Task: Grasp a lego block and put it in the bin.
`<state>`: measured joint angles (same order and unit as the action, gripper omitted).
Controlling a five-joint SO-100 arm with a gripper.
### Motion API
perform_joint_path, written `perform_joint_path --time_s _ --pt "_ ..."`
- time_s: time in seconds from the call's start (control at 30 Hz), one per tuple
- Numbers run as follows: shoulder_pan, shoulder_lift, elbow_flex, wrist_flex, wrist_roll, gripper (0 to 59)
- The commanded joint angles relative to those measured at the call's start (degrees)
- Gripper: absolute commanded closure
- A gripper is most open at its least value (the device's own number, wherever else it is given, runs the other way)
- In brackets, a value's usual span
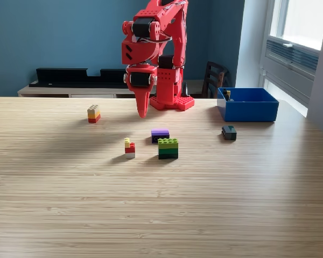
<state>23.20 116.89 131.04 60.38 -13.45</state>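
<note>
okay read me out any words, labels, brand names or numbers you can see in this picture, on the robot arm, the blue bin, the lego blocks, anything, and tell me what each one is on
There is no readable text in the exterior view.
Red arm and its gripper: no lettering or numbers visible.
Blue bin: plain walls, no label.
Lego blocks, such as the green one and the purple one: any stud markings are too small to read.

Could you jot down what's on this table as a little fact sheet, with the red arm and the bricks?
arm: red, gripper pointing down above the table, holding nothing, jaws look closed
bin: blue bin at the exterior view's right
inside bin: a small piece, barely visible
loose blocks: yellow-red block, small yellow-red-white block, purple block, green block, dark block
surface: wooden table
</note>
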Motion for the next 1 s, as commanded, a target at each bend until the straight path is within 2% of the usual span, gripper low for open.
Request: perform_joint_path --time_s 0.03,0.53,1.0 --pt "0.2 3.0 -0.3 -0.4 0.0 58.5" --pt "1.8 3.0 0.0 -0.6 -0.2 58.5" --pt "-1.1 2.7 0.4 -5.2 -0.6 58.3"
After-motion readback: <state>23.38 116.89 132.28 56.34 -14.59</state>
